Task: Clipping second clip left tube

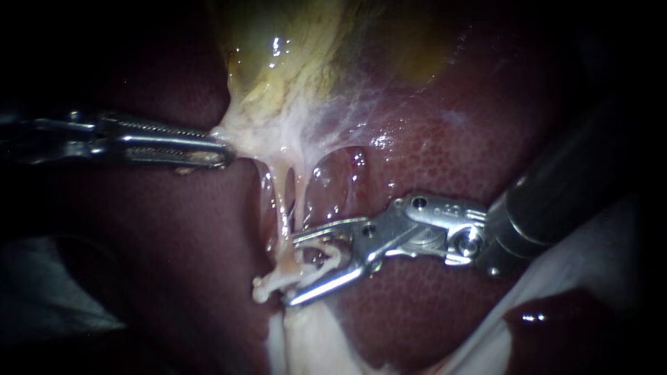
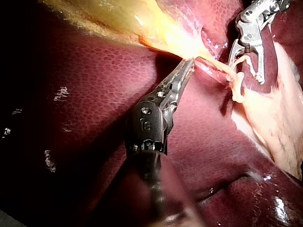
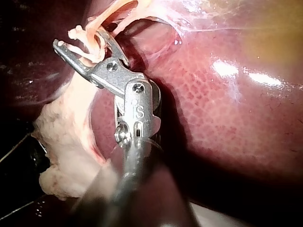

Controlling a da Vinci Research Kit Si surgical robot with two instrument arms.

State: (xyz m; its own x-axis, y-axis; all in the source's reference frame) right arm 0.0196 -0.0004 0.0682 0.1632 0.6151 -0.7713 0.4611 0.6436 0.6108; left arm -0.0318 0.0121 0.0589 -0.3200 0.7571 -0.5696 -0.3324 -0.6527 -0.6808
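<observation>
**While the Left Tool Holds Tension, the Right Tool Straddles the Left Tube**

Because the left tool (image 1: 221, 154) is clenched on the pale lower edge of the gallbladder (image 1: 292, 62), at the upper end of the left tube (image 1: 281, 201), the tube hangs stretched as a thin pale strand over the liver (image 1: 445, 160). A second strand runs just beside the tube, on its right.

The right tool (image 1: 290, 271) comes in from the tube's right and sits at its lower end, released, with a clear gap between the jaws. One jaw lies above the curled, frayed tissue there and the other below it. The tube passes through the gap without being pinched. In the right wrist view the right tool (image 3: 79, 39) shows the same, with the pale strands crossing between its parted jaws.

I cannot tell whether a clip is loaded in those jaws or already sits on the tube, because the frayed tissue hides that stretch.

My reading is that this is the placement step: the jaws are around the tube but not yet closed.

The next move calls for:
- the tube lying fully inside the jaws and square across them,
- the neighbouring strand and loose tissue left outside the bite,
- steady tension from the left tool while the right tool closes.
</observation>
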